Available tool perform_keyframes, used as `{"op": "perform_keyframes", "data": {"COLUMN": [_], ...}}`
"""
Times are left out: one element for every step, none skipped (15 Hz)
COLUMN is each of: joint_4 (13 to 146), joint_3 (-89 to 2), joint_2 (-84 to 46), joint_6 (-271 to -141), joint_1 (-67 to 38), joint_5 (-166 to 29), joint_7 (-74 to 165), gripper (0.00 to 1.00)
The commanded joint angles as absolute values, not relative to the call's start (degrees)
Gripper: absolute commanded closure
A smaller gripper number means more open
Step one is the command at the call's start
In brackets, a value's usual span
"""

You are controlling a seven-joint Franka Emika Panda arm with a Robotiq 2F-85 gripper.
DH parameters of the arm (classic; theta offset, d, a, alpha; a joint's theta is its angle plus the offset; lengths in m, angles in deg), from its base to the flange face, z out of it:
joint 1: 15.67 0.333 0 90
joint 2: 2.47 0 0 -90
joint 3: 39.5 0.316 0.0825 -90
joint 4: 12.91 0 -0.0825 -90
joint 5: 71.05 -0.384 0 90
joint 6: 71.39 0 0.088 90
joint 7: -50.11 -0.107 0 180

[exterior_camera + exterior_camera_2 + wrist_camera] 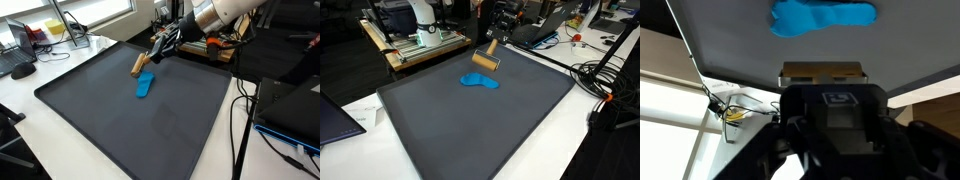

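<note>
item: wooden roller [140, 66], tan, tilted; we found it pinched between the fingers of the gripper [156, 50], over the far part of the dark mat [100, 120]; we could not tell whether it touched the mat. nearby: blue flat piece [145, 86], lying on the mat just beside the roller

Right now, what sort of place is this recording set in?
Probably a robotics lab or workshop office: a large dark mat covers the white table, loose cables trail off its edge, and a benchtop machine sits on a wooden cart behind. The fingers grip a wooden roller.
</note>
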State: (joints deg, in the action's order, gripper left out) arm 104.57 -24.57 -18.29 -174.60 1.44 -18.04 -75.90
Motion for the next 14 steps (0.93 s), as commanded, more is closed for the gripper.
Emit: {"op": "perform_keyframes", "data": {"joint_4": [109.37, 110.05, 110.91, 111.48, 112.26, 112.86, 113.61, 114.2, 114.51, 114.76, 114.88, 114.97, 115.01, 114.78], "joint_3": [-25.72, -26.18, -26.75, -27.31, -27.93, -28.53, -29.25, -29.97, -30.66, -31.37, -32.06, -32.69, -33.31, -33.88], "joint_2": [-10.83, -9.63, -8.17, -7.09, -5.77, -4.69, -3.47, -2.37, -1.57, -0.71, 0.11, 0.86, 1.61, 2.23], "joint_6": [-180.04, -181.29, -182.97, -184.04, -185.71, -186.9, -188.74, -190.27, -191.44, -192.07, -192.8, -193.28, -193.63, -193.77], "joint_1": [-1.5, -2.2, -3.05, -3.7, -4.47, -5.07, -5.83, -6.59, -7.23, -7.83, -8.45, -8.98, -9.52, -10.02], "joint_5": [-21.89, -22.8, -23.78, -24.68, -25.59, -26.34, -27.24, -28.5, -29.79, -31.01, -32.45, -33.8, -35.15, -36.54], "joint_7": [-67.85, -65.57, -62.8, -60.36, -57.29, -54.63, -51.43, -47.74, -44.36, -40.96, -37.12, -33.51, -29.66, -25.82], "gripper": [0.78, 0.78, 0.78, 0.78, 0.78, 0.78, 0.78, 0.78, 0.78, 0.78, 0.78, 0.78, 0.78, 0.78]}}
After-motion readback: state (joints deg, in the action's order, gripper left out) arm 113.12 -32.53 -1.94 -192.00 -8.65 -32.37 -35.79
